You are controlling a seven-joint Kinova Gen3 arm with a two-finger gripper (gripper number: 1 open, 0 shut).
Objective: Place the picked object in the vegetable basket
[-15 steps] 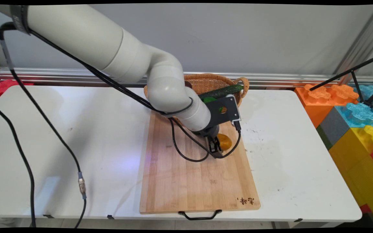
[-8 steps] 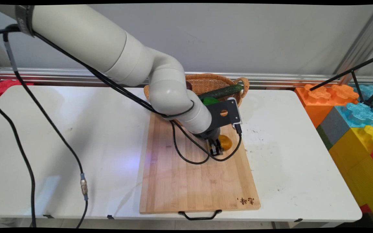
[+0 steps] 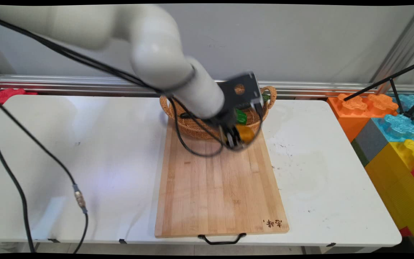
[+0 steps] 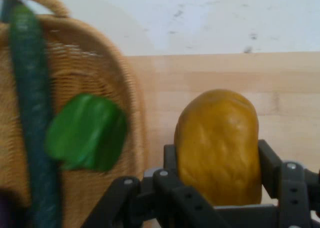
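- Main view: pincer [image 3: 236, 138] has come up off the board [image 3: 217, 190] with the potato [image 3: 245, 132], now centre frame at the basket [image 3: 192, 126] rim.
- Hand view: pincer [image 4: 215, 188] clamped on potato [image 4: 217, 145]; cucumber [image 4: 32, 118] and pepper [image 4: 87, 133] sit left, in basket [image 4: 127, 102].

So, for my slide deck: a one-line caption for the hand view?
Pincer gripping a yellow potato beside a wicker basket holding a cucumber.

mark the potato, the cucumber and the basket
potato [image 4: 217, 145]: hand view, middle of its skin, between the gripper [image 4: 216, 160] fingers.
cucumber [image 4: 31, 112]: hand view, mid-length.
basket [image 3: 189, 126]: main view, front wall.
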